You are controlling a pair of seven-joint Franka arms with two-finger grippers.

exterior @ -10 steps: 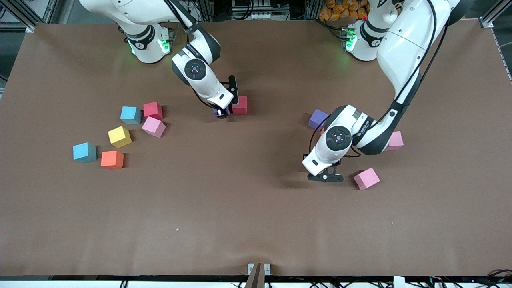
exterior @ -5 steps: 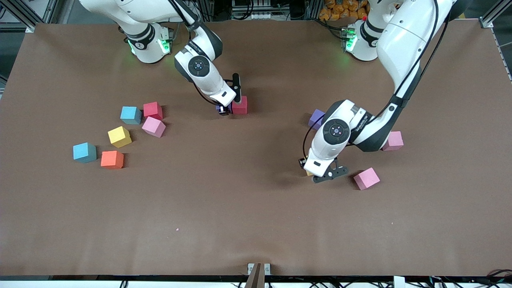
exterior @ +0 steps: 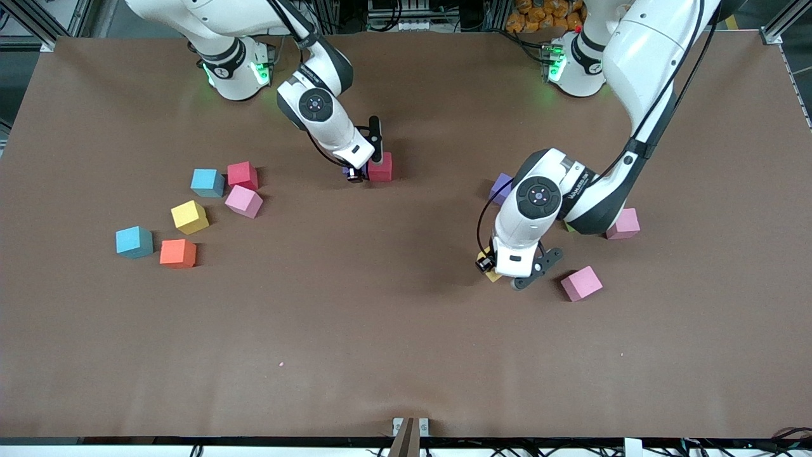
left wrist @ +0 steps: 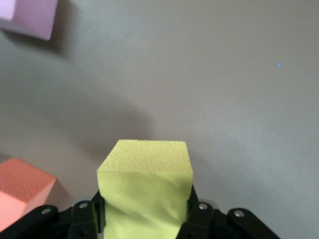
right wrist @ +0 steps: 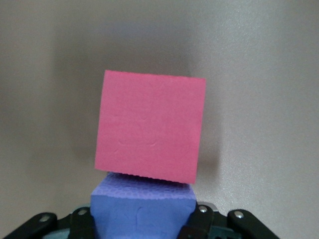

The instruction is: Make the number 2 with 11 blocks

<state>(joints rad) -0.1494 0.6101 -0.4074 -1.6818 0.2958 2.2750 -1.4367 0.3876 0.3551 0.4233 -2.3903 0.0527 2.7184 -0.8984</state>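
A: How will the blocks handle?
B: Probably light, soft foam; pinch flat sides. The left hand [exterior: 501, 274] grips a yellow block [left wrist: 145, 191] at the pink block's [exterior: 581, 283] nine o'clock.
A: Right hand [exterior: 353, 176]?
B: Clamped on a purple block [right wrist: 143, 209], touching the red block [exterior: 380, 167] on the worktop [exterior: 406, 343]. No writing readable.

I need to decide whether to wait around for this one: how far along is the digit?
Barely begun. Only one red block sits at the build spot mid-table. The right end effector holds a purple block against it; the left end effector holds a yellow block. Six blocks lie loose toward the right arm's end, more near the left arm.
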